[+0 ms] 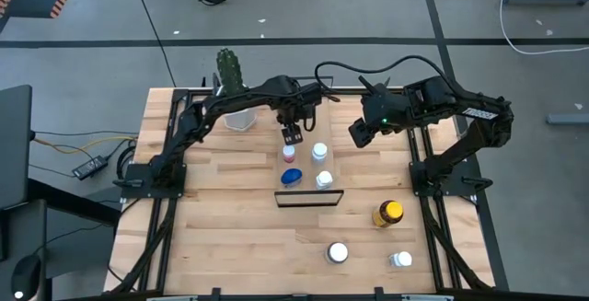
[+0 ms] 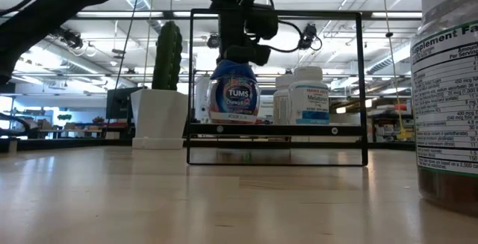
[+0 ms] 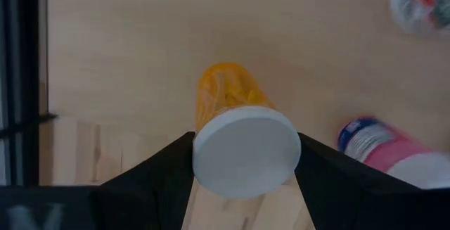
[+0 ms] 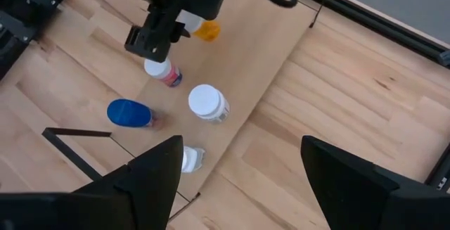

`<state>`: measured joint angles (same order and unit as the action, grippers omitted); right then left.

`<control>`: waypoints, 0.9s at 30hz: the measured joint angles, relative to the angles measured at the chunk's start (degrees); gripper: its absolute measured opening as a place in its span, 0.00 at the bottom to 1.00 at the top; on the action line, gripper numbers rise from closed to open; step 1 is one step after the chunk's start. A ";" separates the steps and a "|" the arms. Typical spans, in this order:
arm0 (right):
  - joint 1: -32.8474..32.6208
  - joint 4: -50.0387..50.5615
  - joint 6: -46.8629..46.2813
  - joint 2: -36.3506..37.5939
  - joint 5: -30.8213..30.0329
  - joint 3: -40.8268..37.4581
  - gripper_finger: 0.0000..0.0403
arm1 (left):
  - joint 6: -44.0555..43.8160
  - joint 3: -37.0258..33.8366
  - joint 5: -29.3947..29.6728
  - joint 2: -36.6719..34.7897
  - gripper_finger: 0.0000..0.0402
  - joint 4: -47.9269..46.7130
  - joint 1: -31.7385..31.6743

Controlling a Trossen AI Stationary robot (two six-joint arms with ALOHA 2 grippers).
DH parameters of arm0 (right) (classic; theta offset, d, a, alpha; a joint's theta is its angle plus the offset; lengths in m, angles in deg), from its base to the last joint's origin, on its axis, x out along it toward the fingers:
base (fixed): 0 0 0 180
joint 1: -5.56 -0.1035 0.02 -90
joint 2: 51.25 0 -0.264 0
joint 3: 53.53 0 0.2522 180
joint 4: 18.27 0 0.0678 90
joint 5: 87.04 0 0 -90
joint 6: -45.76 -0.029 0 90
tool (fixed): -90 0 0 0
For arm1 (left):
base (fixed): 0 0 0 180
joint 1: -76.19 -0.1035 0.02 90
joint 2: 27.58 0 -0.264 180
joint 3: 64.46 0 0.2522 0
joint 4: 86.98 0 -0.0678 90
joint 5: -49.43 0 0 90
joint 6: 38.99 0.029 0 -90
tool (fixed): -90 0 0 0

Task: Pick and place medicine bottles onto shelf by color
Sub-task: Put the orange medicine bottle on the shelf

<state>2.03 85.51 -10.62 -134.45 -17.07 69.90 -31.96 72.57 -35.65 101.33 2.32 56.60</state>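
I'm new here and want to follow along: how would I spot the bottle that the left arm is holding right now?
Find the light-wood shelf in the middle of the table, near the cactus. Over its far end, the left gripper grips a small orange bottle between its fingers. Its see-through orange body under a white cap sets it apart; the neighbours are pink, blue-lidded or white.

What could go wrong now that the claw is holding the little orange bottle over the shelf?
The left claw grips the orange bottle just at its white cap, so it might slip or land tilted. The pink bottle stands right beside it on the shelf, so coming down could knock that one over. The white bottle and blue-lidded bottle are close too, so a topple might spread.
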 joint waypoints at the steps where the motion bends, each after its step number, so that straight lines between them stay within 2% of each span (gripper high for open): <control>1: 0.00 0.00 0.00 0.00 0.00 0.00 0.74 | 0.06 0.07 0.02 0.34 0.58 0.45 -0.02; 18: -0.02 0.00 0.02 -0.02 0.00 0.00 0.74 | 0.06 0.06 -0.24 0.56 0.57 -1.74 -0.05; 27: -0.02 0.00 -0.55 -0.02 0.45 0.00 0.74 | -0.45 0.06 -1.02 0.54 0.61 -1.87 -0.05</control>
<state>2.01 85.51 -11.17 -134.47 -16.61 69.90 -32.40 72.63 -36.66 101.87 0.45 56.55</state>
